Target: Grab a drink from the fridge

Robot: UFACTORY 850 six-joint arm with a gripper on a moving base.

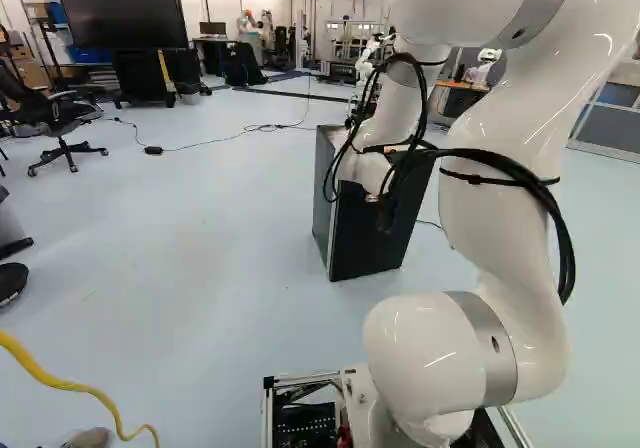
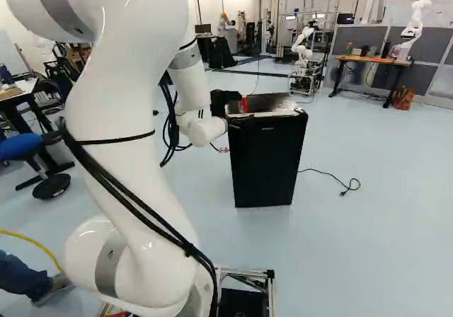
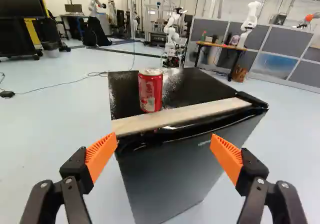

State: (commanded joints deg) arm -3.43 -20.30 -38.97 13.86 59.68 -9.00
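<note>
Drink not yet grabbed.
The red can [image 3: 150, 91] stands upright on top of the fridge [image 3: 170, 169]; my gripper [image 3: 164, 139] is spread wide, holding nothing. I judge that reaching, gripping and lifting remain.

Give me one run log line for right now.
jaws: open, nothing held | red can: upright on top of black fridge, ahead of jaws | grasp: not yet made

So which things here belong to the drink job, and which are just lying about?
Job:
- can, upright on the fridge
- fridge
- pincer, open

Just about:
- screen
- chair
- yellow cable
- desk
</note>
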